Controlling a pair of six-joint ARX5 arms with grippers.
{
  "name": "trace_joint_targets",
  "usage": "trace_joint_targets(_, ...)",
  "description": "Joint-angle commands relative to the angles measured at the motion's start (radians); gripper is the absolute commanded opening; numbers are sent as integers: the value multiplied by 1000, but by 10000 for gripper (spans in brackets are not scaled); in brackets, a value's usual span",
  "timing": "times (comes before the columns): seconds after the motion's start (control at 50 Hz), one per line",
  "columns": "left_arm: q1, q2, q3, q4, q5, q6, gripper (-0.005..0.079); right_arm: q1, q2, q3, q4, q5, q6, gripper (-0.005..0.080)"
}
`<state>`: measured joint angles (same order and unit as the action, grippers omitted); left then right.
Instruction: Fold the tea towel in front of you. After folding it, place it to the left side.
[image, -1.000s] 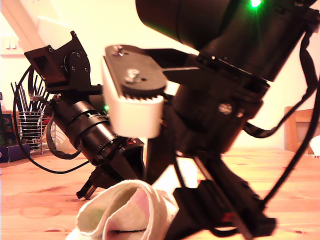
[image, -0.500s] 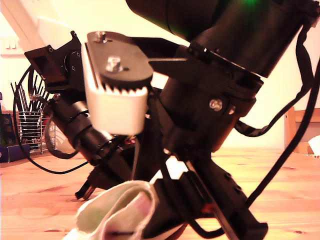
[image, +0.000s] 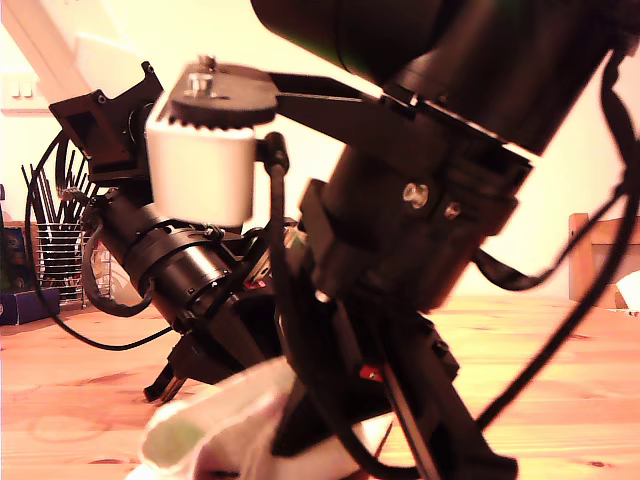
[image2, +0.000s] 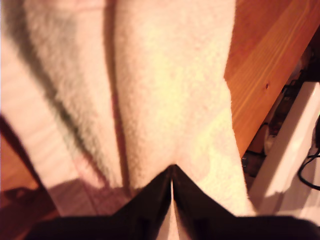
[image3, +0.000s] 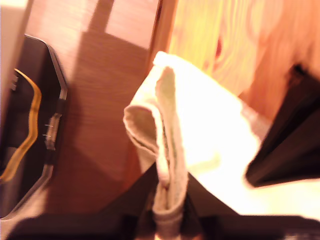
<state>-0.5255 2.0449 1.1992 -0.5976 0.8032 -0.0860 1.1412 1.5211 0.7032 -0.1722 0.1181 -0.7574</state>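
1. My first gripper has its jaws clenched on the tea towel; the dark fingertips meet with only a thin slit between them, and cream terry cloth spreads out beyond the jaws in long folds.
2. My second gripper is likewise clamped on the tea towel; a doubled edge of cloth runs straight into the jaws and is pinched there, while the rest of it billows past them.
3. Under the cloth in both wrist views lies the wooden bench.
4. In the exterior view two black arms crowd the frame, and the tea towel shows as a pale bunch low down between them, close over the bench.
5. A wire rack of utensils stands well behind, at the exterior view's left.
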Motion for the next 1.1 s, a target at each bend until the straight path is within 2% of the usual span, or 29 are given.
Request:
trace_joint_targets(0.0, -3, 64, -45, 38, -19, 17, -22, 27, -51, 8, -6, -21, 86, -11)
trace_joint_targets(0.14, 2, 64, -44, 79, -19, 17, -22, 37, -111, 8, -30, -56, 174, -11)
trace_joint_targets(0.4, 15, 62, -27, 115, -19, 20, -22, 37, -185, 8, -138, -91, 239, -11)
trace_joint_targets(0.58, 20, 60, -1, 119, -21, 27, -22, 37, -225, 8, -155, -121, 317, -11)
trace_joint_targets(0.7, 19, 46, 6, 120, -39, 63, -22, 37, -258, 12, -178, -146, 359, -11)
trace_joint_targets(0.82, 19, 2, 7, 134, -99, 121, -22, 36, -289, 12, -193, -155, 401, -11)
trace_joint_targets(1.08, 19, -110, 7, 194, -166, 157, -22, 8, -302, 12, -217, -189, 493, -11)
